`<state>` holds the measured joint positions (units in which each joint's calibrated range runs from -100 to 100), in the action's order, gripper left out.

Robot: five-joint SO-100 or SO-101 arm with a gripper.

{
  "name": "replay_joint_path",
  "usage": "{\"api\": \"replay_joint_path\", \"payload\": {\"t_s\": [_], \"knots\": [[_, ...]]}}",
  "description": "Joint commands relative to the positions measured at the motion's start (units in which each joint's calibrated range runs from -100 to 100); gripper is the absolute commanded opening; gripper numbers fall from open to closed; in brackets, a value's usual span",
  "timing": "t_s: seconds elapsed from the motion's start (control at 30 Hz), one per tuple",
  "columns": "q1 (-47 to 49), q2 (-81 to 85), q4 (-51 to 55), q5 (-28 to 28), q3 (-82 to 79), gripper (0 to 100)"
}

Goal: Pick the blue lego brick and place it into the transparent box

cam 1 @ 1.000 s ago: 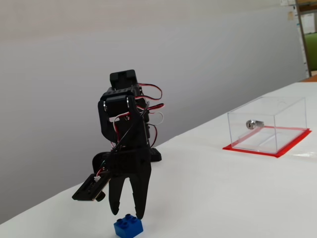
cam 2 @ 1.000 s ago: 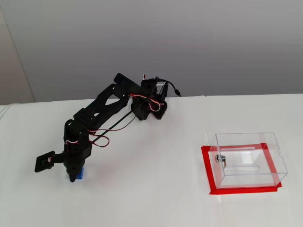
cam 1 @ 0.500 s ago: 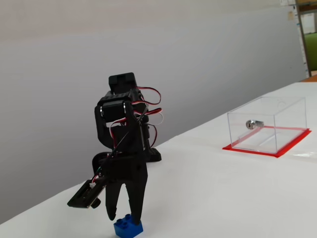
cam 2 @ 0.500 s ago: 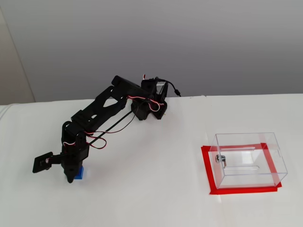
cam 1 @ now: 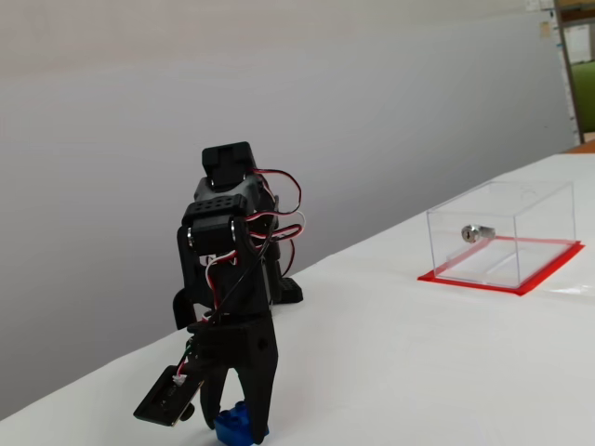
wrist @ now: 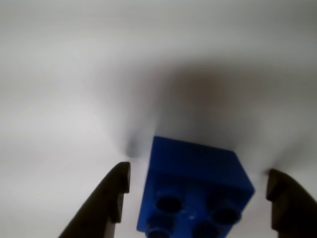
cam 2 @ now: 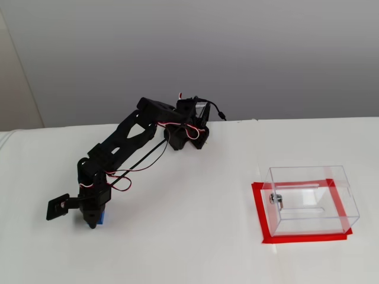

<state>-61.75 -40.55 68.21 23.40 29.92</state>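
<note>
Lowered over the past second, the gripper [wrist: 195,198] now straddles the blue lego brick [wrist: 195,191] with fingers spread, unclamped, poised to close before the transparent box [cam 2: 311,198].

Both fixed views are bright, evenly lit and sharp, with only faint shadows on the white desk [cam 2: 195,236]. The wrist view is soft and out of focus, with a dark blurred shadow above the brick [wrist: 195,191].

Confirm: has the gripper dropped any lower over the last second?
Yes. In a fixed view the gripper has come down toward the table; its fingers now straddle the blue lego brick, where earlier the tips were above it.
</note>
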Motion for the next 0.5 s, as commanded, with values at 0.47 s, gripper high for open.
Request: {"api": "replay_joint_path", "payload": {"t_s": [0.47], "knots": [[-0.76, -0.05, -0.67, -0.49, 0.28, 10]]}}
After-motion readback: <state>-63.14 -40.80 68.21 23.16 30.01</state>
